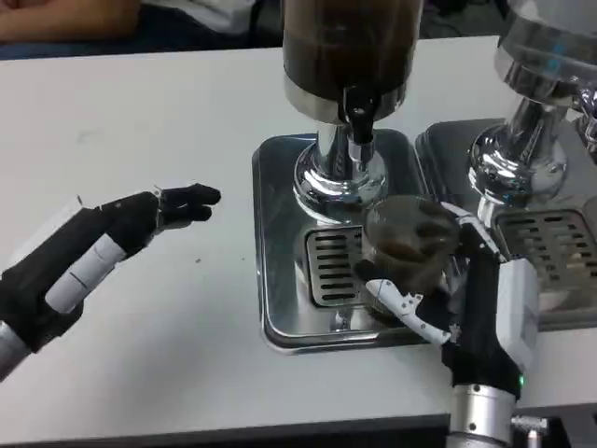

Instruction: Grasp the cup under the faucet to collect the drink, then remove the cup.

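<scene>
Under the faucet (359,117), at four o'clock on the desk (140,121), the right robot hand (466,299) grips the filled cup (408,247); the left robot hand (103,247) waits open; lifting away steadily seems next.

Even overhead light, slightly soft focus; glare on chrome dispenser base (338,177) and tray (280,317); faint shadows on white table (140,355)
</scene>
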Tool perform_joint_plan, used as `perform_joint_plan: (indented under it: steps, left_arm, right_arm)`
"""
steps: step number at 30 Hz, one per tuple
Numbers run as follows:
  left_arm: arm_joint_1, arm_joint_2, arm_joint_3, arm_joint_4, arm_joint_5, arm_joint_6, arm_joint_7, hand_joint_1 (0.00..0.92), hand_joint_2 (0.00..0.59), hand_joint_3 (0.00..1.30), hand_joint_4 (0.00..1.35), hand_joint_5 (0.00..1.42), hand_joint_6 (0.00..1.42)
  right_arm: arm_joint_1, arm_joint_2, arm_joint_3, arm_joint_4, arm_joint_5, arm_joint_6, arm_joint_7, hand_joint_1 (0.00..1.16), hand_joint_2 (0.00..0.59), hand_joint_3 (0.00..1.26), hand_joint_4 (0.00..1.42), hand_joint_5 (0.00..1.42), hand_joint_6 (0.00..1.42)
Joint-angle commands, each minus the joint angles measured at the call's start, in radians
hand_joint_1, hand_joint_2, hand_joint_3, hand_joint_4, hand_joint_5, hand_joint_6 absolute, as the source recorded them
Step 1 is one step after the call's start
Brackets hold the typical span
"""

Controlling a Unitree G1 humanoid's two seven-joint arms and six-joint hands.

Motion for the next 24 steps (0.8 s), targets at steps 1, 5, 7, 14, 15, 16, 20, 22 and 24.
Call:
perform_joint_plan:
  steps: [1,5,7,14,15,16,20,22,24]
  left_arm:
    - [-0.018,0.0,-0.014,0.009,0.025,-0.018,-0.005,0.0,0.072,0.31,0.18,0.19,0.14]
    - [-0.027,0.001,-0.028,0.001,0.05,-0.051,0.0,0.0,0.072,0.3,0.18,0.19,0.14]
    - [-0.027,0.006,-0.038,-0.008,0.071,-0.082,0.008,0.0,0.071,0.3,0.17,0.18,0.14]
    - [-0.019,0.015,-0.049,-0.045,0.111,-0.156,0.03,0.0,0.071,0.29,0.15,0.17,0.13]
    - [-0.017,0.017,-0.05,-0.052,0.114,-0.165,0.032,0.0,0.07,0.28,0.14,0.16,0.13]
    - [-0.014,0.02,-0.05,-0.059,0.118,-0.175,0.035,0.0,0.069,0.27,0.13,0.16,0.13]
    - [-0.002,0.036,-0.053,-0.091,0.13,-0.211,0.044,0.0,0.059,0.27,0.12,0.15,0.13]
    - [0.004,0.045,-0.054,-0.109,0.129,-0.223,0.043,0.0,0.059,0.26,0.12,0.15,0.12]
    - [0.014,0.055,-0.057,-0.131,0.124,-0.231,0.042,0.0,0.058,0.26,0.12,0.15,0.12]
  right_arm:
    - [0.017,-0.014,-0.026,-0.067,0.002,-0.028,-0.027,1.01,0.112,0.72,0.88,1.09,1.42]
    - [0.042,-0.022,-0.041,-0.112,0.008,-0.027,-0.012,1.01,0.097,0.73,0.88,1.1,1.42]
    - [0.055,-0.022,-0.046,-0.135,0.012,-0.026,0.001,1.01,0.095,0.73,0.88,1.1,1.42]
    - [0.122,-0.031,-0.062,-0.264,0.02,-0.008,0.065,1.01,0.098,0.74,0.9,1.11,1.42]
    - [0.135,-0.032,-0.066,-0.288,0.024,-0.005,0.078,1.01,0.099,0.74,0.91,1.11,1.42]
    - [0.144,-0.033,-0.069,-0.304,0.027,-0.003,0.088,1.01,0.099,0.74,0.91,1.11,1.42]
    - [0.194,-0.038,-0.077,-0.403,0.034,0.007,0.151,1.01,0.1,0.74,0.91,1.11,1.42]
    - [0.212,-0.04,-0.081,-0.444,0.034,0.015,0.178,1.01,0.1,0.75,0.91,1.11,1.42]
    - [0.233,-0.043,-0.088,-0.494,0.039,0.022,0.214,1.01,0.1,0.75,0.91,1.11,1.42]
